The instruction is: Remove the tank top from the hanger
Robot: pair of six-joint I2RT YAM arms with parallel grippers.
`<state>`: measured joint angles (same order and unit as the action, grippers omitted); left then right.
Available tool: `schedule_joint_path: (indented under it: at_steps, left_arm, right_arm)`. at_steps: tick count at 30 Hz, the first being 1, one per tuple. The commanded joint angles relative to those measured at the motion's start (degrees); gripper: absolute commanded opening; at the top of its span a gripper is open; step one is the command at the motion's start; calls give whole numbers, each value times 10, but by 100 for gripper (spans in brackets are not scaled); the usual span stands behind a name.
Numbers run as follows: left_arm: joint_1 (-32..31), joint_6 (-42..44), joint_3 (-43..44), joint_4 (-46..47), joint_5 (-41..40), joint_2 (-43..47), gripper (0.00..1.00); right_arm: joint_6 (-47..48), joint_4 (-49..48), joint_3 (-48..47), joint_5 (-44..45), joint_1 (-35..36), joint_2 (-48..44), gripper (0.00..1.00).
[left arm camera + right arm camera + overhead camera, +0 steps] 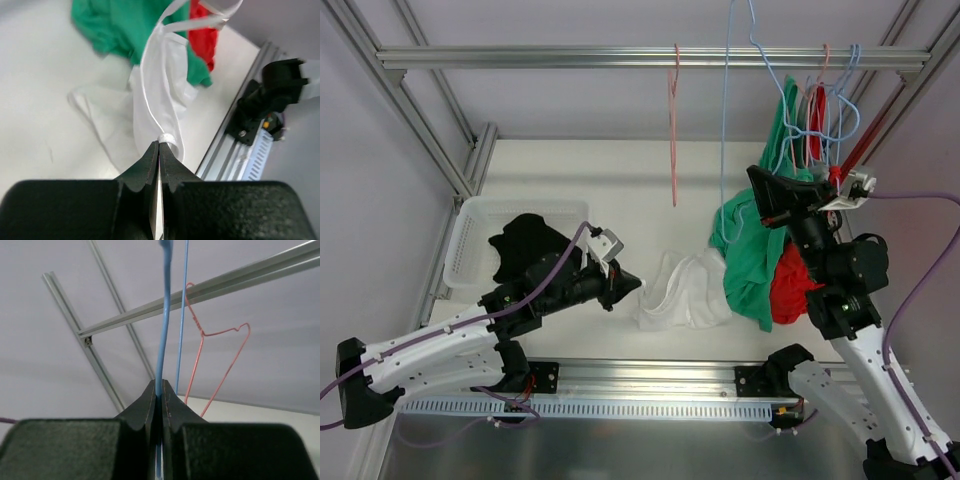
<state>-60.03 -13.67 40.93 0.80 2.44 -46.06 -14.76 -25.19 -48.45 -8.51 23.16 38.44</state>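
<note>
The white tank top (682, 290) lies crumpled on the table's near middle, beside green and red garments (752, 262). The left gripper (159, 145) pinches its edge tight. The right gripper (160, 386) clamps the blue hanger (165, 315).

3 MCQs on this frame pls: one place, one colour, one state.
1. Where is the black garment?
A. in the white basket
B. on the rail
C. under the right arm

2. What colour is the hanger in the right gripper?
A. pink
B. blue
C. green

3. What is the left gripper doing?
A. open above the table
B. shut on the basket rim
C. shut on the white top

Answers:
1 A: the black garment lies in the basket at the table's left.
2 B: the right gripper pinches the blue hanger; the pink hanger hangs free.
3 C: the left gripper is closed on a strap of the white top.
</note>
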Motion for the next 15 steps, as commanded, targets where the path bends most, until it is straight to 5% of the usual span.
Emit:
schedule_joint_path:
  at_steps: [1, 3, 8, 12, 13, 15]
  left_arm:
    - [-1, -55, -51, 12, -69, 11, 0]
    - [0, -68, -79, 13, -64, 11, 0]
    - [-1, -88, -118, 6, -101, 12, 0]
    - [-1, -92, -114, -7, -123, 14, 41]
    - [-1, -87, -101, -23, -124, 12, 71]
    - [-1, -81, -82, -38, -130, 9, 78]
  right_arm:
    - [129, 0, -46, 120, 28, -47, 0]
    - [141, 14, 5, 126, 33, -79, 0]
    - [173, 318, -30, 44, 33, -142, 0]
    - [161, 471, -74, 49, 32, -133, 0]
    - [163, 494, -87, 48, 33, -127, 0]
    - [176, 522, -109, 56, 33, -85, 0]
